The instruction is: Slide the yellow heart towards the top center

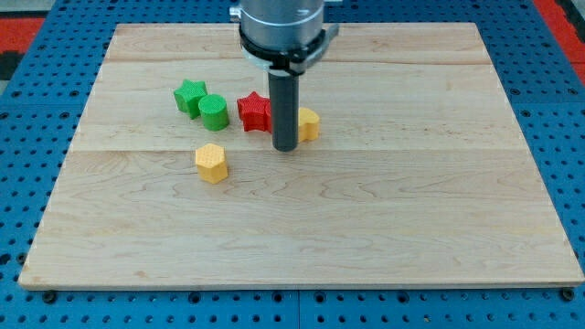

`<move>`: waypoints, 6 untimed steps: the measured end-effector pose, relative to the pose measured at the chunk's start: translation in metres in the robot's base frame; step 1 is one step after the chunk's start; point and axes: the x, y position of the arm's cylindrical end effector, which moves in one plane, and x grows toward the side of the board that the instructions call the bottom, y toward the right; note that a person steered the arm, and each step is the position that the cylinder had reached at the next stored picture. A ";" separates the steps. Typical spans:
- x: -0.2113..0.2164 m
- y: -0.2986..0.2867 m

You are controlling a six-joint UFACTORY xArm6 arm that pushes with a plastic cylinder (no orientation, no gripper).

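The yellow heart [309, 124] lies on the wooden board [384, 210] a little above the middle, partly hidden behind my rod. My tip [286, 147] rests on the board at the heart's lower left, touching or nearly touching it. A red star [253, 111] sits just left of the rod.
A green star [189, 95] and a green cylinder [213, 111] stand side by side at the view's left of the red star. A yellow hexagon block [211, 163] lies below them. Blue pegboard surrounds the board's edges.
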 end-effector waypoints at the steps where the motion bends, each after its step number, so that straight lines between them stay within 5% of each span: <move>1: -0.021 0.054; 4: -0.067 0.082; 6: -0.041 0.100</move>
